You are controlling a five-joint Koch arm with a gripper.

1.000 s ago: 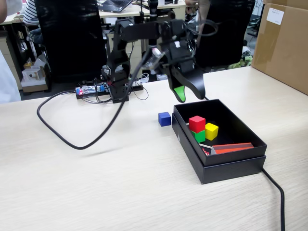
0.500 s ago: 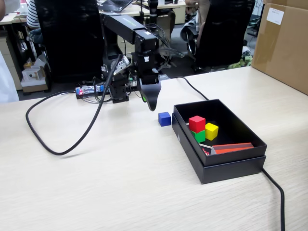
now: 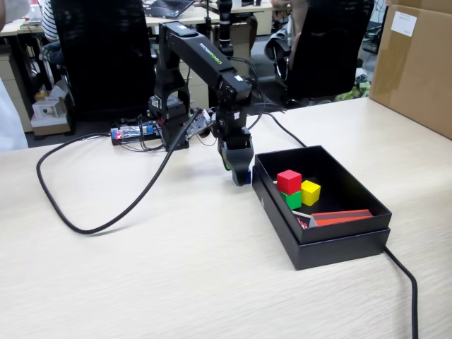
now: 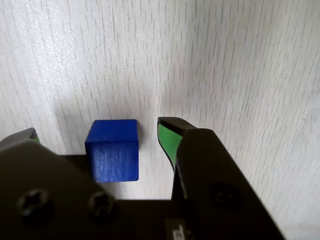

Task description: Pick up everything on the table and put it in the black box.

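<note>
1. Fixed view, left part: a thick black cable [image 3: 92, 212] lies in a loop on the pale wood-grain table [image 3: 176, 275]. Behind it stands the arm [image 3: 194, 60], black and matte, with white writing on its upper link that is too small to read.
2. In the middle, the gripper [image 3: 240, 173] points straight down to the table, just beside the left wall of the black box [image 3: 321, 240]. A small bit of the blue cube [image 3: 246, 174] shows at its tip.
3. Wrist view: the blue cube [image 4: 112, 150] has a smooth painted face with fine grain and sharp edges. It sits between the jaws, which are apart. The green-padded finger [image 4: 167, 137] is on its right with a narrow gap, not touching; the other finger [image 4: 22, 136] is at the left edge.
4. The box is shallow, rectangular, matte cardboard. Inside it a red cube [image 3: 289, 181] rests on a green cube [image 3: 293, 200], a yellow cube [image 3: 310, 192] is beside them, and a red flat piece [image 3: 339, 217] lies at the near wall.
5. Right side: open table surface, then a brown carton [image 3: 417, 63] with a white label [image 3: 403, 23], not readable.
</note>
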